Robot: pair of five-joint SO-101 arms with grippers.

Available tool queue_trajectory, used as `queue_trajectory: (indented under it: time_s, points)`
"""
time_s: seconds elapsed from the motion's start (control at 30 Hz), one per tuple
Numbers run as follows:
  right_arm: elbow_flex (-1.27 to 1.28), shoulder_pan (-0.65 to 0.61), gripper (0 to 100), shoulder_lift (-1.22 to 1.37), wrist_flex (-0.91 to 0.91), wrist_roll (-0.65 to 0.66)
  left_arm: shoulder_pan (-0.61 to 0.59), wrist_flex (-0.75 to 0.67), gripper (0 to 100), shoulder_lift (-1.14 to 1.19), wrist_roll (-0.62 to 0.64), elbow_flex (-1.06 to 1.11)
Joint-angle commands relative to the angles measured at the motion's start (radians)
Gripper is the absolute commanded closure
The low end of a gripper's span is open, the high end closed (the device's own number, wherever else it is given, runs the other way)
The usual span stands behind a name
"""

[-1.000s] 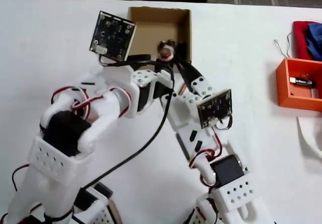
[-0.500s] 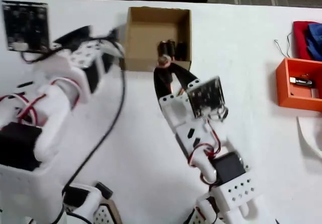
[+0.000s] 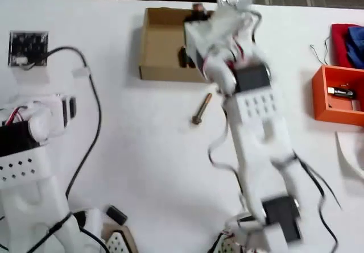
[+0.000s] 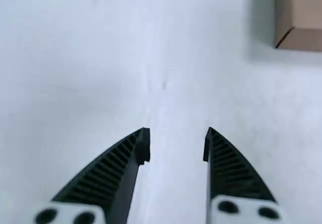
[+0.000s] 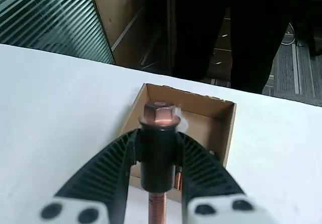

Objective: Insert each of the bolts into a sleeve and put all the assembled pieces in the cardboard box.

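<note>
With our left fingers (image 4: pixel 118 168) drawn back wide and empty, our right fingers (image 5: pixel 108 163) now hold the sleeved bolt (image 5: pixel 157 158) over the cardboard box (image 5: pixel 204 112), leaving one loose bolt (image 3: pixel 201 108) unsleeved.

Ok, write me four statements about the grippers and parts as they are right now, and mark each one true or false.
1. The right gripper holds a black sleeve with a bolt seated in it. True.
2. The left gripper is clamped on a sleeve. False: it is open and holds nothing, over the bare table.
3. A loose bolt lies on the table outside the cardboard box. True.
4. The orange tray sits inside the cardboard box. False: it stands on the table apart from the box, near the right edge of the high view.
</note>
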Motion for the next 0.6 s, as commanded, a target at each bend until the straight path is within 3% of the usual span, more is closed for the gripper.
queue_trajectory:
  time_s: [0.0, 0.13, 0.27, 0.57]
  points:
    - [-0.368, 0.005, 97.8, 0.248, 0.074, -0.009, -0.051, -0.020, 80, -0.014, -0.029, 0.084]
    - [-0.692, 0.010, 97.8, 0.533, 0.131, -0.098, -0.074, -0.060, 80, -0.014, -0.049, 0.199]
    - [-0.954, -0.010, 97.8, 0.794, 0.134, -0.137, -0.130, -0.204, 80, -0.014, -0.049, 0.363]
    - [-1.105, -0.015, 97.8, 1.116, 0.082, -0.137, -0.157, -0.428, 80, -0.014, -0.048, 0.664]
